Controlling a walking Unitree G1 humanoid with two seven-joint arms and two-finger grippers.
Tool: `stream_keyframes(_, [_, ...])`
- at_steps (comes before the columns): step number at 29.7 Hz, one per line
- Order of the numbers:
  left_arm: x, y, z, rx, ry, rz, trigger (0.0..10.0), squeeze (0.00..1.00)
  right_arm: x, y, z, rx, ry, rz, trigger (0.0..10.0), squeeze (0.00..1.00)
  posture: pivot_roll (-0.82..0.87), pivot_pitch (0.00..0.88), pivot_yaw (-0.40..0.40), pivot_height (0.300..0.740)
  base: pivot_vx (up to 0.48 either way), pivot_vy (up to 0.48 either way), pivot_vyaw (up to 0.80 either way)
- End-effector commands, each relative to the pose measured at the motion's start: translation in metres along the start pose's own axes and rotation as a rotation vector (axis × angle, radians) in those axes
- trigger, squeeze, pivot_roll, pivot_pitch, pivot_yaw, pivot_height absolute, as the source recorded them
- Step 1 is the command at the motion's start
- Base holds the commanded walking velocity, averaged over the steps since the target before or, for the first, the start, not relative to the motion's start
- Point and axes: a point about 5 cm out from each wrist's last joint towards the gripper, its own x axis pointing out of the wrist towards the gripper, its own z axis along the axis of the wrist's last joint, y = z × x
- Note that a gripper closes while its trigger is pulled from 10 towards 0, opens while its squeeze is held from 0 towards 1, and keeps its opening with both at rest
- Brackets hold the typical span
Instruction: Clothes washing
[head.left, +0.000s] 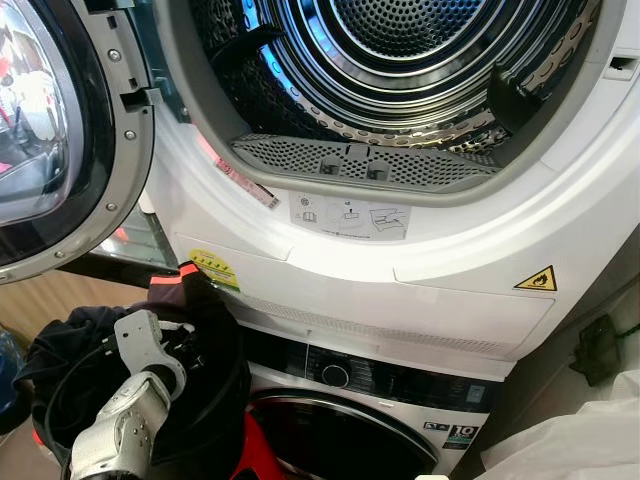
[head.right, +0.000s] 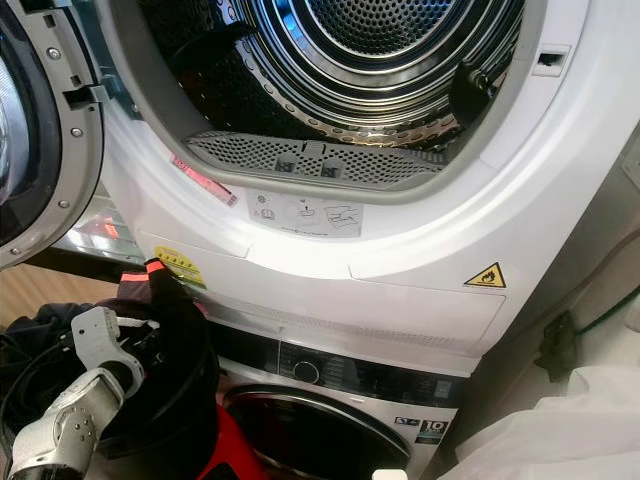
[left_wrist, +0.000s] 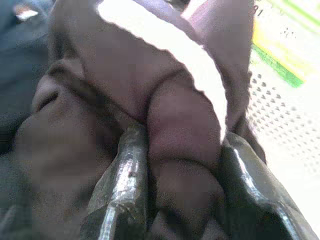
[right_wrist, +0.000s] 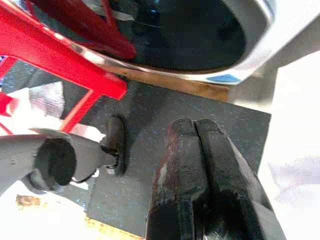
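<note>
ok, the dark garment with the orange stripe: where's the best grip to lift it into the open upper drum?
Probably where the left gripper has it now: a bunched fold of the dark garment with the orange stripe pinched between both fingers, taken from below, facing the machine. The thick fold fills the gap, so it should hold on the way up to the upper drum.

yellow flame warning sticker (head.left: 536, 279): on white front panel, near its right edge | yellow-green label (head.left: 214, 268): on same panel, near left edge | red frame (right_wrist: 60, 52): above dark floor mat (right_wrist: 165, 120) | wooden cabinet front: at left, under the open door
</note>
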Motion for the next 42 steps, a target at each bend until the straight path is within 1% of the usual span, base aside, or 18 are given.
stream_keyframes(1, [-0.008, -0.001, 0.014, 0.028, -0.099, 0.012, 0.0, 0.00, 0.000, -0.001, 0.000, 0.019, -0.004, -0.002, 10.0, 0.00, 0.12, 0.000, 0.043, 0.740, 0.000, 0.000, 0.00])
stream_keyframes(8, [-0.026, 0.002, 0.015, 0.060, -0.130, 0.037, 0.0, 0.00, 0.000, -0.001, 0.001, 0.011, -0.003, 0.004, 10.0, 0.00, 0.13, 0.000, 0.034, 0.740, 0.000, 0.000, 0.00])
stream_keyframes(11, [-0.037, -0.003, 0.023, 0.115, -0.201, 0.005, 0.0, 0.00, 0.000, -0.002, 0.001, 0.005, -0.003, 0.007, 10.0, 0.00, 0.15, 0.000, 0.027, 0.740, 0.000, 0.000, 0.00])
stream_keyframes(17, [-0.038, -0.012, 0.034, 0.117, -0.252, -0.046, 0.0, 0.00, 0.000, -0.002, 0.002, -0.006, -0.003, 0.013, 10.0, 0.00, 0.16, 0.000, 0.019, 0.740, 0.000, 0.000, 0.00])
stream_keyframes(19, [-0.042, -0.019, 0.036, 0.185, -0.268, -0.104, 0.0, 0.00, 0.000, -0.002, 0.003, -0.007, -0.005, 0.017, 10.0, 0.00, 0.17, 0.000, 0.015, 0.740, 0.000, 0.000, 0.00])
stream_keyframes(20, [-0.046, -0.021, 0.036, 0.250, -0.270, -0.138, 0.0, 0.00, 0.000, -0.002, 0.003, -0.009, -0.006, 0.018, 10.0, 0.00, 0.17, 0.000, 0.014, 0.740, 0.000, 0.000, 0.00])
stream_keyframes(22, [-0.048, -0.022, 0.035, 0.283, -0.271, -0.151, 0.0, 0.00, 0.000, -0.002, 0.003, -0.010, -0.006, 0.019, 10.0, 0.00, 0.17, 0.000, 0.012, 0.740, 0.000, 0.000, 0.00])
stream_keyframes(27, [-0.059, -0.021, 0.039, 0.441, -0.321, -0.171, 0.0, 0.00, 0.000, -0.003, 0.005, -0.015, -0.008, 0.020, 10.0, 0.00, 0.18, 0.000, 0.010, 0.740, 0.000, 0.000, 0.00])
stream_keyframes(30, [-0.071, -0.023, 0.048, 0.627, -0.398, -0.185, 0.0, 0.00, 0.001, -0.005, 0.006, -0.021, -0.007, 0.016, 10.0, 0.00, 0.19, 0.000, 0.003, 0.740, 0.000, 0.000, 0.00])
stream_keyframes(31, [-0.071, -0.023, 0.048, 0.627, -0.398, -0.185, 0.0, 0.00, 0.001, -0.005, 0.006, -0.021, -0.007, 0.016, 10.0, 0.00, 0.19, 0.000, 0.003, 0.740, 0.000, 0.000, 0.00])
stream_keyframes(32, [-0.077, -0.021, 0.051, 0.705, -0.417, -0.184, 0.0, 0.00, 0.001, -0.006, 0.006, -0.023, -0.008, 0.016, 10.0, 0.00, 0.21, 0.000, 0.002, 0.740, 0.000, 0.000, 0.00])
stream_keyframes(33, [-0.079, -0.020, 0.051, 0.726, -0.419, -0.185, 0.0, 0.00, 0.001, -0.006, 0.006, -0.023, -0.008, 0.016, 10.0, 0.00, 0.21, 0.000, 0.002, 0.740, 0.000, 0.000, 0.00])
stream_keyframes(36, [-0.100, -0.002, 0.059, 0.942, -0.435, -0.162, 0.0, 0.00, 0.001, -0.007, 0.008, -0.028, -0.008, 0.013, 10.0, 0.00, 0.24, 0.000, 0.001, 0.740, 0.000, 0.000, 0.00])
stream_keyframes(38, [-0.103, 0.002, 0.061, 0.959, -0.436, -0.150, 0.0, 0.00, 0.001, -0.008, 0.008, -0.028, -0.007, 0.013, 10.0, 0.00, 0.25, 0.000, 0.000, 0.740, 0.000, 0.000, 0.00])
stream_keyframes(39, [-0.106, 0.007, 0.064, 1.004, -0.441, -0.149, 0.0, 0.00, 0.001, -0.008, 0.008, -0.032, -0.006, 0.013, 10.0, 0.00, 0.25, 0.000, 0.000, 0.740, 0.000, 0.000, 0.00])
stream_keyframes(40, [-0.112, 0.012, 0.070, 1.093, -0.463, -0.164, 0.0, 0.00, 0.001, -0.008, 0.009, -0.036, -0.005, 0.013, 10.0, 0.00, 0.27, 0.000, -0.003, 0.740, 0.000, 0.000, 0.00])
stream_keyframes(41, [-0.112, 0.012, 0.070, 1.093, -0.463, -0.164, 0.0, 0.00, 0.001, -0.008, 0.009, -0.036, -0.005, 0.013, 10.0, 0.00, 0.27, 0.000, -0.003, 0.740, 0.000, 0.000, 0.00])
stream_keyframes(42, [-0.116, 0.015, 0.075, 1.142, -0.482, -0.169, 0.0, 0.00, 0.001, -0.008, 0.009, -0.044, -0.004, 0.016, 10.0, 0.00, 0.29, 0.000, -0.002, 0.740, 0.000, 0.000, 0.00])
